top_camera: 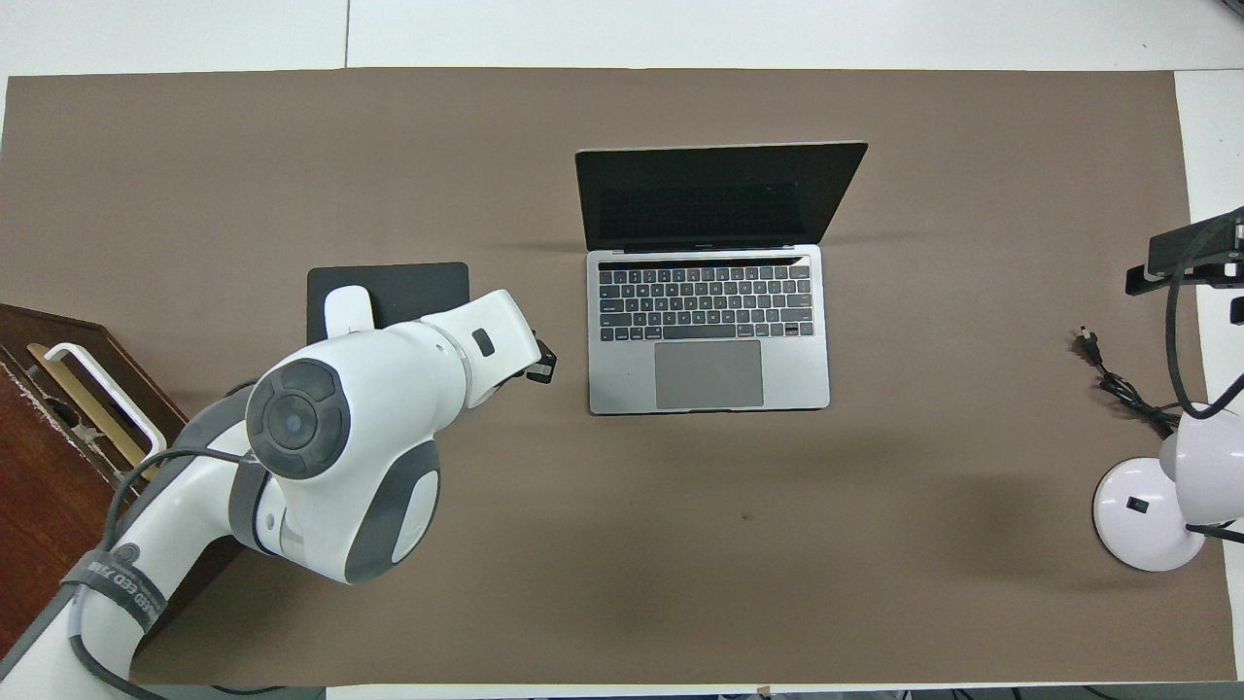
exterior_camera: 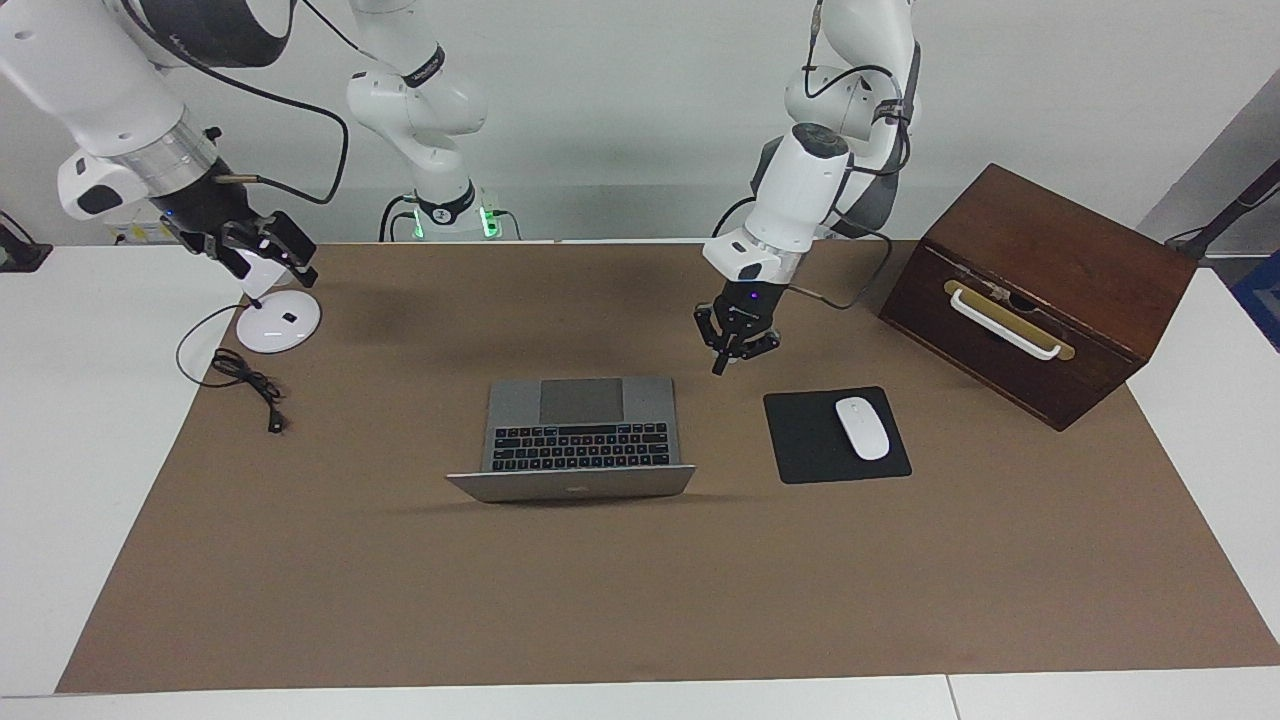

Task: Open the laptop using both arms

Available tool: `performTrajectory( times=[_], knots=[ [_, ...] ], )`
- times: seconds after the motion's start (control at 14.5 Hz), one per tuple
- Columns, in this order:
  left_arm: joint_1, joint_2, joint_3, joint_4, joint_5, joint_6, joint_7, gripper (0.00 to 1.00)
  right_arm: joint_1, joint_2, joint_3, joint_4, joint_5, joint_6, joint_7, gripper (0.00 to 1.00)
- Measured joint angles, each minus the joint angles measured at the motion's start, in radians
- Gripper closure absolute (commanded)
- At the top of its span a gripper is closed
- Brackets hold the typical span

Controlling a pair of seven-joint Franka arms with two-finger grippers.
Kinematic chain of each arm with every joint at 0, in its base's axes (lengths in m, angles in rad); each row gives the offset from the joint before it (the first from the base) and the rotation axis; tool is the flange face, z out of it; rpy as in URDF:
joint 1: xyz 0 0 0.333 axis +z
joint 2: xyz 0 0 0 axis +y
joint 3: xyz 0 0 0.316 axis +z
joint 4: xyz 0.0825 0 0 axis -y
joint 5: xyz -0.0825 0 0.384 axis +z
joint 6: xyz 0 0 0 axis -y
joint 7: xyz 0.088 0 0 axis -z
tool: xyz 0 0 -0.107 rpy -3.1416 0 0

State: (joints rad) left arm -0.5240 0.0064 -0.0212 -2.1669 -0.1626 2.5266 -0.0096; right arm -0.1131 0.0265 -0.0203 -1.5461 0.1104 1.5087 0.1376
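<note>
Facing view: left gripper (exterior_camera: 719,368) has its fingertips pressed together, holding nothing, hanging over bare mat (exterior_camera: 640,600) between the laptop (exterior_camera: 578,437) and the black mouse pad (exterior_camera: 836,434), just off the laptop's corner on the robots' side, clear of it. Left arm (exterior_camera: 795,195) slopes down to it from its base at the table's edge. Laptop sits mid-table, lid open, keyboard and trackpad exposed, lid edge pointing away from the robots; overhead view shows its dark screen (top_camera: 717,197) upright-ish, tilted back. White mouse (exterior_camera: 862,427) lies on the mouse pad; in the overhead view the left arm covers part of both. Wooden box (exterior_camera: 1040,290) with a white handle stands toward the left arm's end of the table. Right gripper (exterior_camera: 262,255) is raised over the white lamp base (exterior_camera: 279,322) at the right arm's end; its fingers are spread. Black cable (exterior_camera: 247,385) lies beside the lamp base.
</note>
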Motion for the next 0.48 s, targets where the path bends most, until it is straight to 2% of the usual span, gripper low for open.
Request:
performTrajectory(
  times=[0.48],
  knots=[
    [0.127,-0.014,0.002,0.133,0.029,-0.327,0.279,1.0,0.0,0.0,0.0,0.0,0.0,0.001,0.0,0.0]
  ],
)
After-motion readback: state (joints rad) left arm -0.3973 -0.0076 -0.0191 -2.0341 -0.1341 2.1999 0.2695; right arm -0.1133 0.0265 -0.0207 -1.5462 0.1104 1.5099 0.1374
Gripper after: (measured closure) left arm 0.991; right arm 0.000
